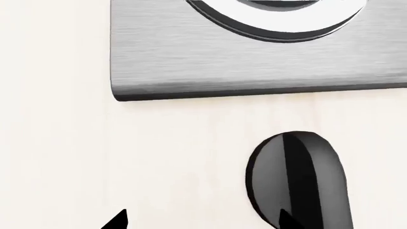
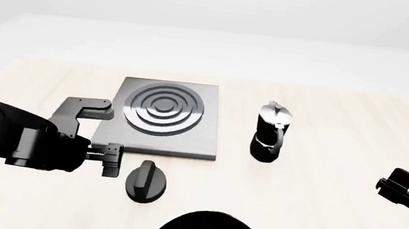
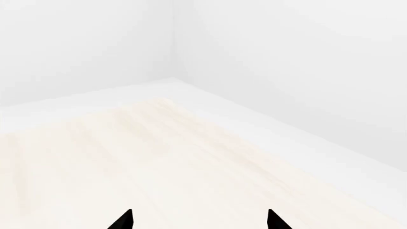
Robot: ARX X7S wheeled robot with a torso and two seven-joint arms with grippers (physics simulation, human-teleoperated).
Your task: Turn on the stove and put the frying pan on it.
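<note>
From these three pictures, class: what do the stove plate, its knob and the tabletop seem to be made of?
Stove plate: brushed grey metal, judging by its fine streaks. Knob: glossy black, perhaps plastic, going by the soft highlights. Tabletop: pale, matt wood, as faint grain suggests.

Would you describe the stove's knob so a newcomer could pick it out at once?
Find the grey stove on the pale table. Just in front of its near edge sits the knob, small, round and black, with a raised grip ridge, unlike the taller moka pot.

Both my arms are low, grippers spread.
My left gripper point(image 2: 112, 159) points inward; my right gripper point(image 2: 400, 184) is raised at the edge.
</note>
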